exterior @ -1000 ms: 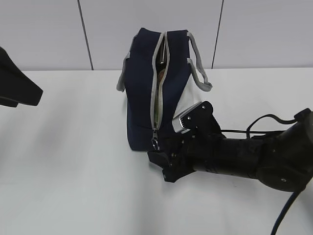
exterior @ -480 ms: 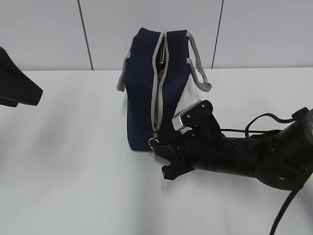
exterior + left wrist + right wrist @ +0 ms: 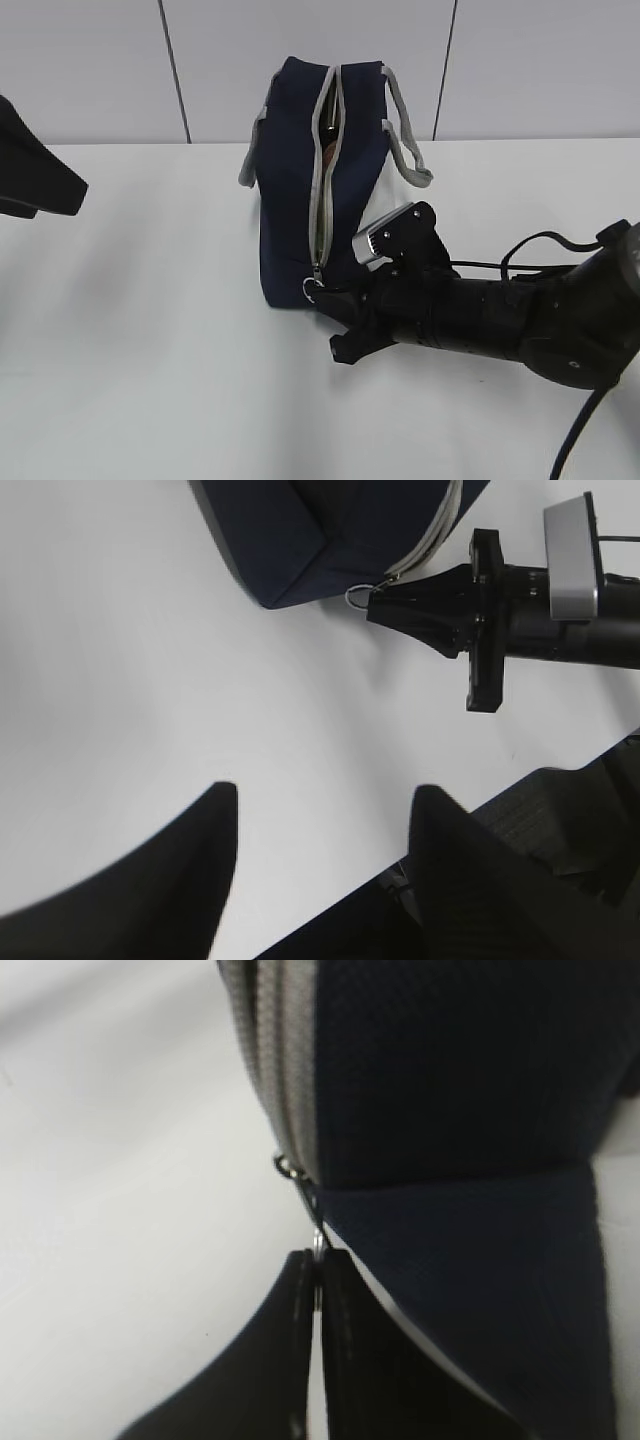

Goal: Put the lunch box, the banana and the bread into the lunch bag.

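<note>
I have the lunch bag (image 3: 322, 180) standing on the white table (image 3: 150, 330) at about 12 o'clock from the table's middle in the exterior view, its navy body upright and its grey zipper (image 3: 325, 170) running down the near end, gaping a little along its upper part. The ring pull (image 3: 312, 290) hangs at the zipper's lower end, near the table. My right gripper (image 3: 335, 303) lies low beside the bag's base, reaching in from 4 o'clock; in the right wrist view its fingers (image 3: 290, 1360) are pinched together on the ring pull, which sticks out just above the tips. My left gripper (image 3: 320, 820) hovers well clear of the bag, its two fingers spread apart with only bare table between them. Grey strap handles (image 3: 405, 140) droop over the bag's sides.
</note>
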